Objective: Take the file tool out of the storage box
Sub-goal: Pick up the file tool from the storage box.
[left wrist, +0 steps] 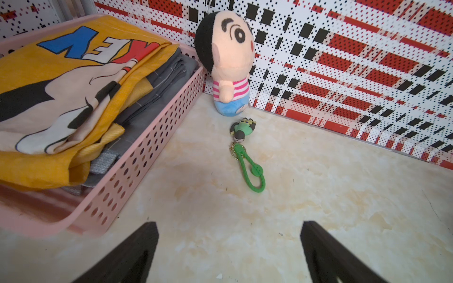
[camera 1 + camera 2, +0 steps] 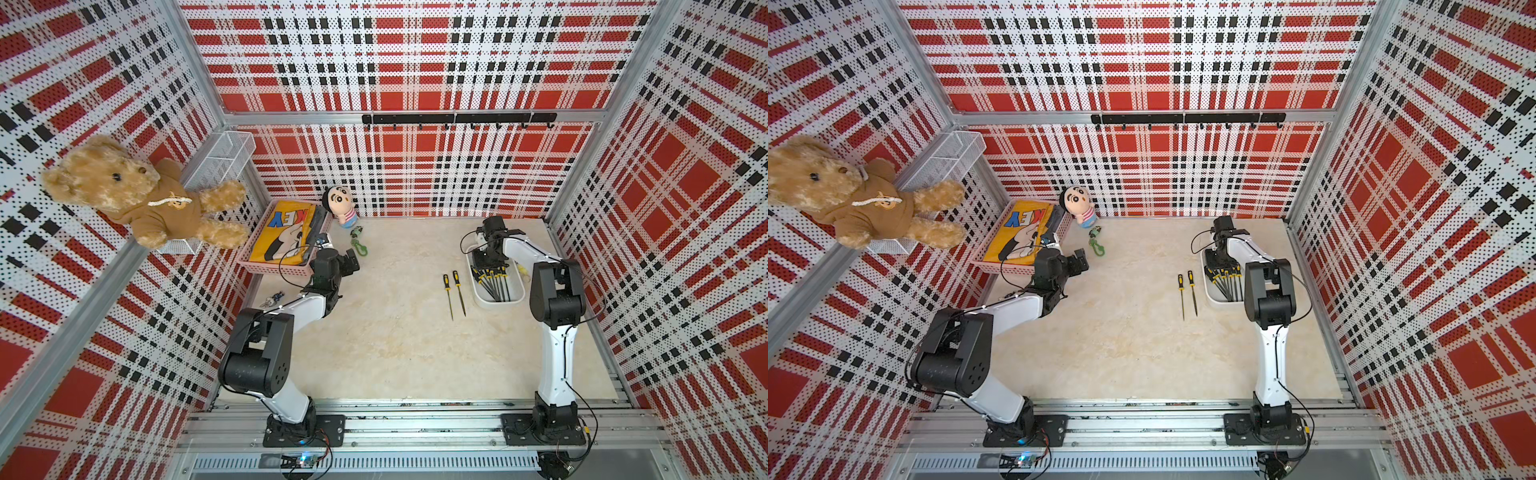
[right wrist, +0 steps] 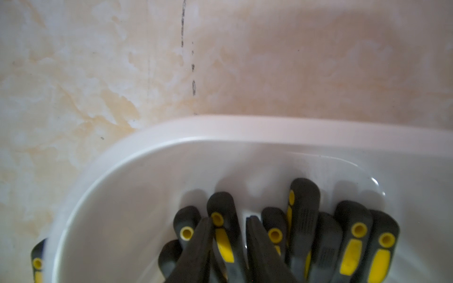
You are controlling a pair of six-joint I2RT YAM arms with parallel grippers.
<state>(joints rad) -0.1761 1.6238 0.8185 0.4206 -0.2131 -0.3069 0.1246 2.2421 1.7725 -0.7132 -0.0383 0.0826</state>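
The storage box point(image 2: 516, 286) point(image 2: 1213, 298) is a shallow white tub at the table's right side, with several black-and-yellow file tools point(image 2: 492, 282) lying in it. My right gripper point(image 2: 488, 259) point(image 2: 1219, 262) reaches down into its far end. In the right wrist view the right gripper point(image 3: 229, 220) is part open over the handles of the file tools point(image 3: 220, 203), near the tub's rim point(image 3: 245, 127). Two more file tools point(image 2: 448, 295) point(image 2: 459, 291) lie side by side on the table just left of the box. My left gripper point(image 2: 353, 262) point(image 1: 229, 224) hovers open and empty by the pink basket.
A pink perforated basket point(image 2: 282, 268) point(image 1: 147, 152) with folded cloth sits at the far left. A plush doll point(image 2: 340, 205) and a green keychain point(image 2: 358, 243) lie beside it. Keys point(image 2: 274, 298) lie near the left arm. A teddy bear point(image 2: 137, 191) and wire basket point(image 2: 224, 158) hang on the left wall.
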